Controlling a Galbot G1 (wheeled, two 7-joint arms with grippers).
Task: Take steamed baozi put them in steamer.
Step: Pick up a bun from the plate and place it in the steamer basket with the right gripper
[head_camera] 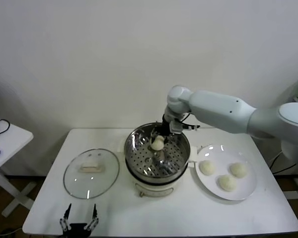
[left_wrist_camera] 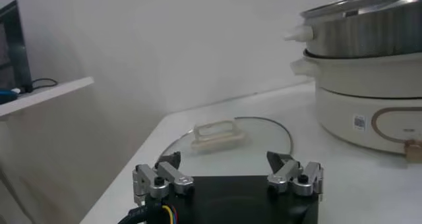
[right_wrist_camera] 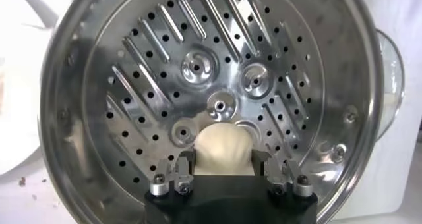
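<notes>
My right gripper (head_camera: 159, 141) is shut on a cream-white baozi (head_camera: 158, 143) and holds it over the far part of the steel steamer (head_camera: 139, 158). In the right wrist view the baozi (right_wrist_camera: 224, 148) sits between the fingers, above the steamer's perforated bottom (right_wrist_camera: 198, 67). Three more baozi (head_camera: 206, 167) (head_camera: 238, 170) (head_camera: 227, 183) lie on the white plate (head_camera: 248, 191) to the steamer's right. My left gripper (head_camera: 79, 218) is open and empty at the table's front left edge; in its own view it (left_wrist_camera: 227, 167) hangs before the glass lid (left_wrist_camera: 264, 136).
The round glass lid (head_camera: 74, 181) lies flat on the table to the steamer's left. The steamer stands on a cream-white pot base (head_camera: 156, 188) (left_wrist_camera: 349, 113). A small white side table (head_camera: 5, 136) is at the far left. A white wall is behind.
</notes>
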